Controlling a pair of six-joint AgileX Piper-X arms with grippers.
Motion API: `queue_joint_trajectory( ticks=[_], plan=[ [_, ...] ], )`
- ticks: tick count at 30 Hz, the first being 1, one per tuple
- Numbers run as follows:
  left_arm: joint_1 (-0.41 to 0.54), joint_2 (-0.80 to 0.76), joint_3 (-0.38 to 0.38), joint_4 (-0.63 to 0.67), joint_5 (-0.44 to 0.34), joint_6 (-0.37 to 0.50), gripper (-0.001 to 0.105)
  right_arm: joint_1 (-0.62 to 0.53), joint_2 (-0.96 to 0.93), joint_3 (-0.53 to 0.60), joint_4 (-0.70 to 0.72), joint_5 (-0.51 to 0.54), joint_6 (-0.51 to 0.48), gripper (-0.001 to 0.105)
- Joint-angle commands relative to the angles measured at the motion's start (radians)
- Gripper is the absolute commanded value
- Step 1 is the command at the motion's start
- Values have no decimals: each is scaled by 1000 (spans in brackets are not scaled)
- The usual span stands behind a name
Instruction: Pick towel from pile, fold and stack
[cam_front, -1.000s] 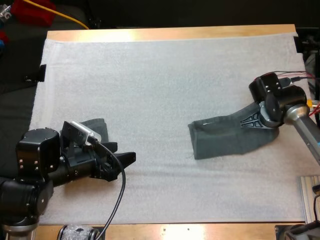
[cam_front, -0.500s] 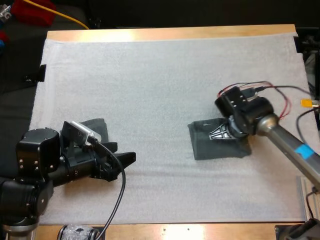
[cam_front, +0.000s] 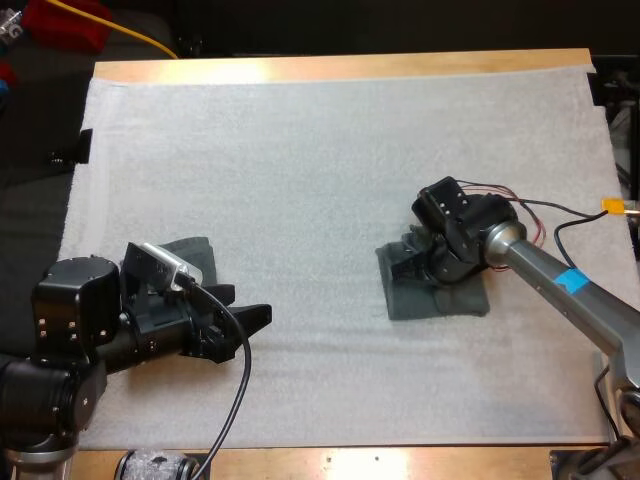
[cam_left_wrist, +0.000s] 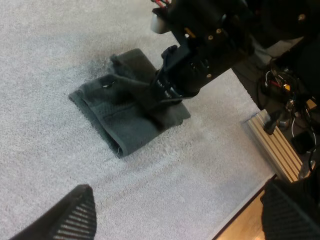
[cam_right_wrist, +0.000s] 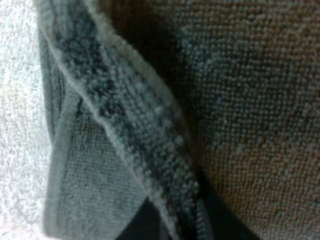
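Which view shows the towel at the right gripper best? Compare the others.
Left wrist view: the towel lies nearly whole, folded flat. The high view has the right gripper covering part; the right wrist view, a close hem.

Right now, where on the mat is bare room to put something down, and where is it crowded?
Bare: the far half of the mat, beyond both towels, and the middle strip between the left gripper and the folded towel. Crowded: the near left, where the left gripper is by the other towel, and the spot where the right gripper grips the folded towel.
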Motion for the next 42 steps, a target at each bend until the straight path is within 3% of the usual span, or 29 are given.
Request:
queue_joint_trajectory(
  ticks=[1,8,11,13,16,18,21,25,30,42],
  plan=[
    [-3,-4,-3,4,13,-3,66,2,1,-7,-6,-24,5,1],
    [-3,-4,-3,4,13,1,66,2,30,-7,-40,-47,22,1],
    [-3,-4,-3,4,13,1,66,2,35,-7,-70,-53,43,7],
    [-3,-4,-3,4,13,1,66,2,35,-7,-89,-86,61,16],
    [-3,-4,-3,4,13,1,66,2,35,-7,-132,-176,65,39],
    [-3,-4,-3,4,13,1,66,2,35,-7,-161,-235,71,60],
    [-3,-4,-3,4,13,1,66,2,35,-7,-172,-266,71,79],
    [-3,-4,-3,4,13,1,66,2,35,-7,-164,-273,71,81],
    [-3,-4,-3,4,13,1,66,10,35,-7,-157,-357,69,81],
    [-3,-4,-3,4,13,1,66,72,48,-7,-157,-360,97,81]
  ],
)
